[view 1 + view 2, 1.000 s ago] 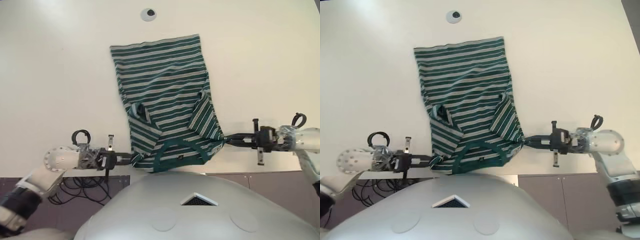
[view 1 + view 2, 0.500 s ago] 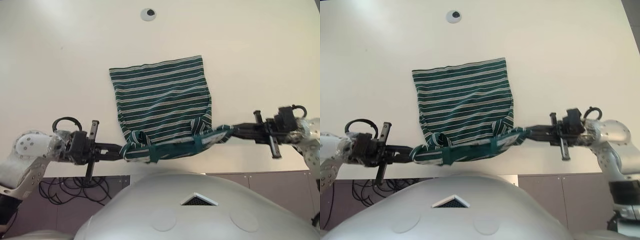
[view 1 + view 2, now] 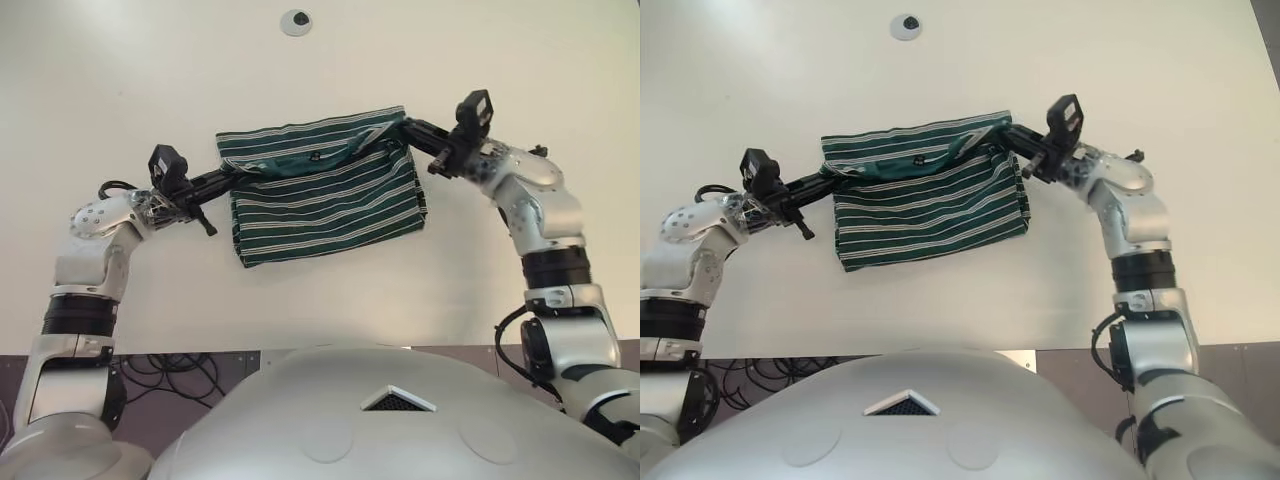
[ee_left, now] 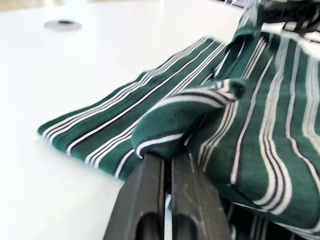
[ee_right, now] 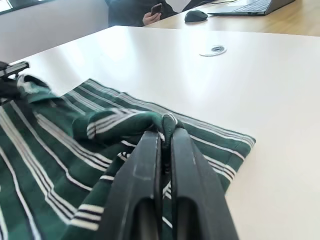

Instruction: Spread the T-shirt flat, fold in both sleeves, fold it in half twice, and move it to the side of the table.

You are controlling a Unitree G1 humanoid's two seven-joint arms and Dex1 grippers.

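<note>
The green-and-white striped cotton T-shirt (image 3: pixel 330 200) lies folded in half mid-table on the white tabletop (image 3: pixel 530 60). The black two-finger left gripper (image 3: pixel 232 177) and right gripper (image 3: pixel 405 125) each pinch a top-layer corner at the far hem, jaws closed tight on cloth. Releasing unevenly would skew the layers; the top edge seems bunched, so a ridge may set in.
</note>
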